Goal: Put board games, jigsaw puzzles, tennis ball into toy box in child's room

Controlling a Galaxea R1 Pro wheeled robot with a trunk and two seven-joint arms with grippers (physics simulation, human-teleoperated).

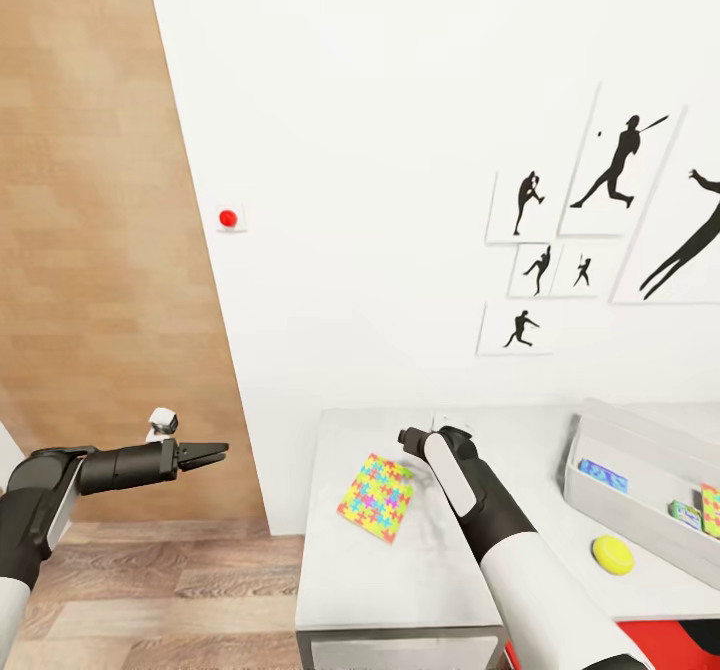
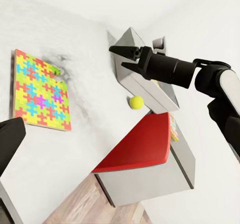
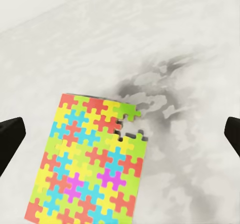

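Observation:
A bright multicoloured jigsaw puzzle lies flat on the white table. My right gripper hovers open just above the puzzle's far corner, a finger on each side and nothing held. The yellow tennis ball rests on the table beside the grey toy box, which holds a blue box, a green one and another colourful puzzle. My left gripper hangs open over the floor, left of the table.
A red panel sits under the table's near right edge. The white wall behind carries baseball silhouettes and a red button. A wood-toned wall and wooden floor lie to the left.

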